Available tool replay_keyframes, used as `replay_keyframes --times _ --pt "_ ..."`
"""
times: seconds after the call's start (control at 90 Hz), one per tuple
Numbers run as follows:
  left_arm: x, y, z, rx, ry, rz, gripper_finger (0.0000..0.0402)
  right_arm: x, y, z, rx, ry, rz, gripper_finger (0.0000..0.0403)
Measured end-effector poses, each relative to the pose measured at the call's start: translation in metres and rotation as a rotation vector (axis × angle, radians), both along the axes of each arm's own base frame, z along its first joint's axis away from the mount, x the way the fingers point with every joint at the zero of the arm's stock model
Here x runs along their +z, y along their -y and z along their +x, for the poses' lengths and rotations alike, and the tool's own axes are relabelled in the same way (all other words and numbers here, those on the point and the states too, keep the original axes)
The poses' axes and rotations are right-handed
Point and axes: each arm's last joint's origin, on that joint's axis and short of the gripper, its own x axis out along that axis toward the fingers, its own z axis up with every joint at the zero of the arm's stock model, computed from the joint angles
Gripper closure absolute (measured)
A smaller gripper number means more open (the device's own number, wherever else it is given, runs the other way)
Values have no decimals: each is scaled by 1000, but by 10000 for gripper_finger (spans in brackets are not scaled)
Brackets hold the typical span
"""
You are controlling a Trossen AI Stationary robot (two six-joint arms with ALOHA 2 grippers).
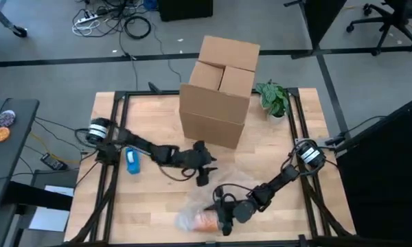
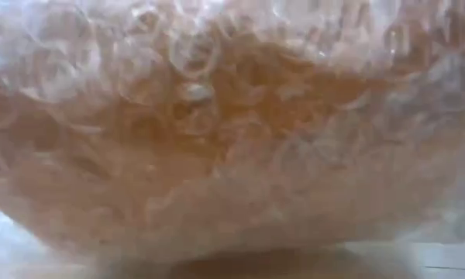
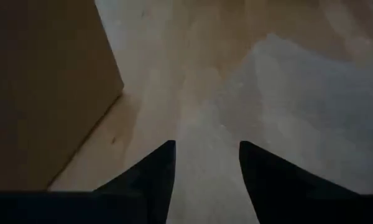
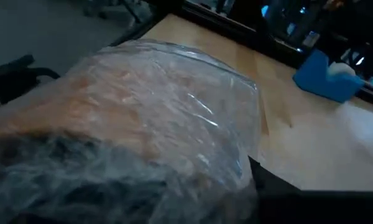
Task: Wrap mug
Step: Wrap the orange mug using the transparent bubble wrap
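Note:
The orange mug (image 1: 206,221) lies near the table's front edge, bundled in clear bubble wrap (image 4: 168,118). In the low view the wrap (image 2: 232,132) fills the picture, with the orange showing through. My right gripper (image 1: 223,211) is at the bundle's right end. In the right wrist view the wrap lies over the gripper's left finger and hides it. My left gripper (image 1: 204,173) hovers open near the table's middle, in front of the box. Nothing is between its fingers (image 3: 205,158). A clear sheet (image 3: 298,99) lies on the wood ahead of it.
An open cardboard box (image 1: 218,92) stands at the table's far middle, close to my left gripper. A blue tape dispenser (image 1: 132,161) sits at the left. A small potted plant (image 1: 273,99) stands at the far right. Bare wood shows at the front left.

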Motion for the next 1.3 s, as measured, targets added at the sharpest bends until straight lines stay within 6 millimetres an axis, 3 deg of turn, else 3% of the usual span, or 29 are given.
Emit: replay_keyframes --times 0.133,0.389,0.633,0.9,1.3 --pt "-32 -5 5 -4 -142 -4 240 9 2 -2 13 -12 -93 394" --pt "-46 -17 -13 145 -384 -17 240 17 8 -7 -40 -91 -66 393" --pt "-38 -5 -27 255 -447 0 239 15 12 -9 -129 -151 116 392" --pt "-27 12 -49 300 -523 70 239 21 25 -6 -258 -234 479 393" --pt "17 14 -61 271 -413 182 240 0 59 -6 -349 -382 1036 390"
